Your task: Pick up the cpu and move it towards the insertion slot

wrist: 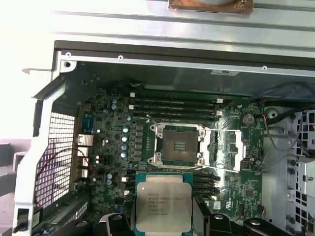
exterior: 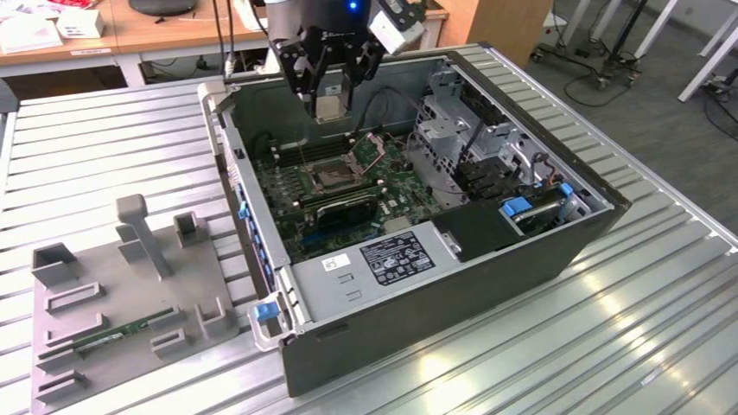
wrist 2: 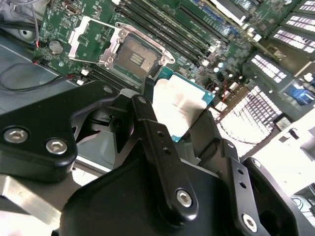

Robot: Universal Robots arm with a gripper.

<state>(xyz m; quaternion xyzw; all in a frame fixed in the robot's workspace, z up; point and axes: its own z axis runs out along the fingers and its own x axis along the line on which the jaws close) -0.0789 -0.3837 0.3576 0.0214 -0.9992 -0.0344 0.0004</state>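
Silver-topped cpu (wrist: pixel 163 206) pinched in my claw (exterior: pixel 331 105), I hover above the insertion slot (wrist: pixel 178 144); best keep the chip level, squared to that bracket.

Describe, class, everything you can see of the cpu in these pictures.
The cpu is a thin square chip with a silver-grey metal lid and a teal-green rim. The end effector grips it by opposite edges between black fingers, holding it in the air above the open computer case, top face towards the first wrist camera. It hangs short of the insertion slot, whose silver bracket is swung open, and touches nothing else.
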